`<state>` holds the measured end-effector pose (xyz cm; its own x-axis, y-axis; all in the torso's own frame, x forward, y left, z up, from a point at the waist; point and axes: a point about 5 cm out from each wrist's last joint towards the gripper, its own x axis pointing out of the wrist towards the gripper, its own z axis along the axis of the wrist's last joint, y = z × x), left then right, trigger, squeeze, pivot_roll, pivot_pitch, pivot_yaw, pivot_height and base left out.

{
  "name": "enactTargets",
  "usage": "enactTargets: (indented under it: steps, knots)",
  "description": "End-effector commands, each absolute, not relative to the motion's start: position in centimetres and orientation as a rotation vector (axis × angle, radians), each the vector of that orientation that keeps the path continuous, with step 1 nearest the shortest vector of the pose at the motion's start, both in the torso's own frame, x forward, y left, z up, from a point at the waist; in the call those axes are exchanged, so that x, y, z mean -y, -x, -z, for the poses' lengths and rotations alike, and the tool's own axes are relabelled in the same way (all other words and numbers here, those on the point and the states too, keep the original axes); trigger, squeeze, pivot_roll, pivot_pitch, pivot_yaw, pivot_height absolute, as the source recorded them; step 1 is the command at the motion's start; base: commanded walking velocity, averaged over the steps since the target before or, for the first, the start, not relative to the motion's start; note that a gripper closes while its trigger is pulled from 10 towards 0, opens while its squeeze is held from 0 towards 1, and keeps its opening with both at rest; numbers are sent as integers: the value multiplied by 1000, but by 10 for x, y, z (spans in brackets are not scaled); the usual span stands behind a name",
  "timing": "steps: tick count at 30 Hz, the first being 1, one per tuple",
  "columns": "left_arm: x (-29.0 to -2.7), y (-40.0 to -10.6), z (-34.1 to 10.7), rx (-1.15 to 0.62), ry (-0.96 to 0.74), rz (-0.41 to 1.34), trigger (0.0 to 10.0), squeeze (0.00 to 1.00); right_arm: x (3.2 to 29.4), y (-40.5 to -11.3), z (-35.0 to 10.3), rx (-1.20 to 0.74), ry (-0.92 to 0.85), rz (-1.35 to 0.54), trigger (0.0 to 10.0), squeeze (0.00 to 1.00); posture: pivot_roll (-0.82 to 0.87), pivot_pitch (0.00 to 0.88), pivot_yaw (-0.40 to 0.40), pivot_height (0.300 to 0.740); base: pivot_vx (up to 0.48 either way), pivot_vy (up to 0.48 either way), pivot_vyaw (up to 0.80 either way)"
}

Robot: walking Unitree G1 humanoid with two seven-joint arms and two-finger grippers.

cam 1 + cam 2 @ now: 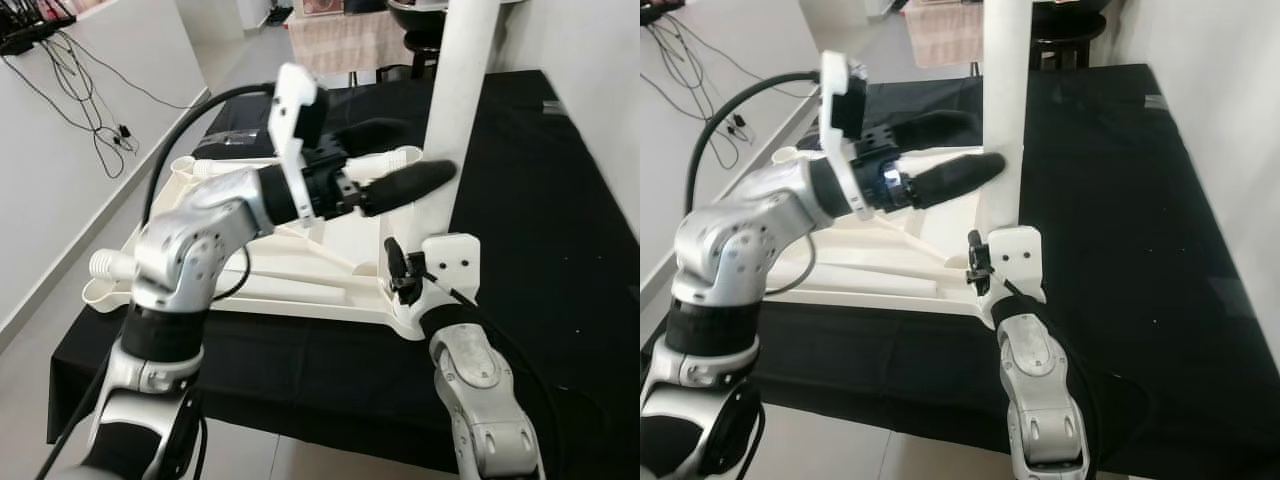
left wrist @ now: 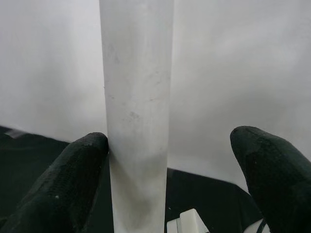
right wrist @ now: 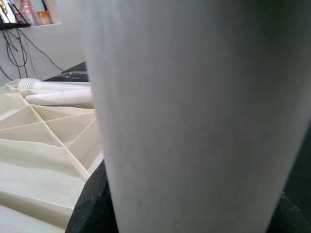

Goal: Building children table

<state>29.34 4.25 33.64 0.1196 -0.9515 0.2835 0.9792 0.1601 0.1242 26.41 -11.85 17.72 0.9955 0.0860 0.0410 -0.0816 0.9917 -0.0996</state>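
At tabletop (image 1: 300,285) corner: table leg (image 1: 462,90) upright, long axis vertical, clamped low by right gripper (image 1: 410,275); left gripper (image 1: 395,165) spread, straddling leg above, neither finger (image 2: 73,179) touching.

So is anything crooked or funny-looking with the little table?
Nothing looks broken or spilled. The white tabletop lies upside down on the black cloth, ribs showing. One white leg stands up at its corner and seems a bit tilted. The left claw straddles it, open; the right claw's grip can't be seen.
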Motion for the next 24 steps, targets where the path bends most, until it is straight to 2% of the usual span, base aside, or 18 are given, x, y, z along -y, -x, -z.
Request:
enactTargets:
  steps: [1,15,16,24]
  knots:
    - [-41,-298,-332,299,88,1443,10000,0,106,-260,-150,-97,74,-150,10000,0,-10,102,159,740,0,0,0]
    - [-26,-318,-335,288,41,1408,10000,0,101,-259,-154,-63,75,-195,10000,0,-18,103,162,740,0,0,0]
    - [-24,-319,-334,283,44,1404,0,0,101,-259,-155,-59,73,-196,10000,0,-20,103,163,740,0,0,0]
    - [-13,-310,-330,277,68,1464,0,0,102,-260,-155,-48,60,-204,10000,0,-18,97,157,740,0,0,0]
